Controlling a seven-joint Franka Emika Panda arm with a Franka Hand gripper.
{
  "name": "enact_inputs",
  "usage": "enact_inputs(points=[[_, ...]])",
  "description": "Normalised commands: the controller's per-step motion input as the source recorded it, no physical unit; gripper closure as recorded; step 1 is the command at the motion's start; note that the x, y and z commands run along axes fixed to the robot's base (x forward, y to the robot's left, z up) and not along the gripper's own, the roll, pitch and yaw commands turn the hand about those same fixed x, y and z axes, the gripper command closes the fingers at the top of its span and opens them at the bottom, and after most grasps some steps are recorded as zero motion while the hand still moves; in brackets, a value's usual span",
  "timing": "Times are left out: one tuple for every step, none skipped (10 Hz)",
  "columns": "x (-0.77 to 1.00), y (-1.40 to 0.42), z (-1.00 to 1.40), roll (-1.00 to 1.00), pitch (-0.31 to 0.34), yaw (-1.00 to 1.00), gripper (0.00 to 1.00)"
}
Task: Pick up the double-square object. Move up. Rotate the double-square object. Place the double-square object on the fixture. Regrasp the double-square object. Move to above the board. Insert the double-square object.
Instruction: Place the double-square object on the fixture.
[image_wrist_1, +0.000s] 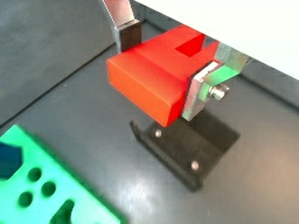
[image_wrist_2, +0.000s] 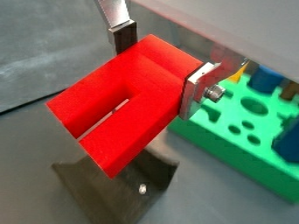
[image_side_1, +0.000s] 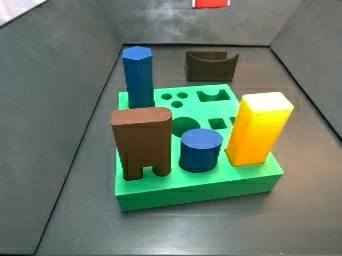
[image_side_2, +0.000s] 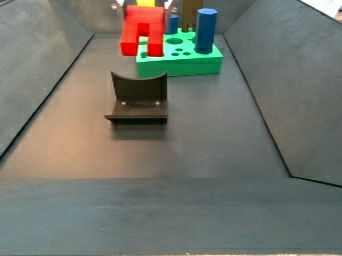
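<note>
I have the gripper (image_wrist_1: 167, 63) clamped on the double-square object (image_wrist_1: 152, 77), raised above the fixture (image_wrist_1: 184, 145) at centre frame, ready for placing.

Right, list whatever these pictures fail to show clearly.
- Gripper: in a side view, cut off by the top edge; only a scrap of the double-square object shows.
- Board: near holes hidden behind the held red block.
- Fixture: cut off by the frame edge in a wrist view.

The glossy red stepped plastic double-square object (image_wrist_2: 122, 109) hung clamped in the gripper (image_wrist_2: 158, 61), above the dark notched fixture (image_side_2: 138, 98), near the green board (image_side_2: 187, 62).
</note>
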Motion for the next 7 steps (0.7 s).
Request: enact_inputs(points=[[0.25, 0.05, -0.02, -1.0, 0.056, -0.01, 1.0], [0.18, 0.05, -0.01, -1.0, 0.077, -0.02, 1.0], [0.1, 0.05, -0.01, -1.0, 0.099, -0.03, 1.0], [0.05, 0.05, -0.01, -1.0, 0.107, -0.06, 1.0], [0.06, 0.04, -0.01, -0.87, 0.1, -0.07, 1.0], [0.07, 0.04, -0.02, -0.68, 0.098, -0.08, 1.0], [0.09, 0.05, -0.02, -0.51, 0.099, -0.09, 1.0]])
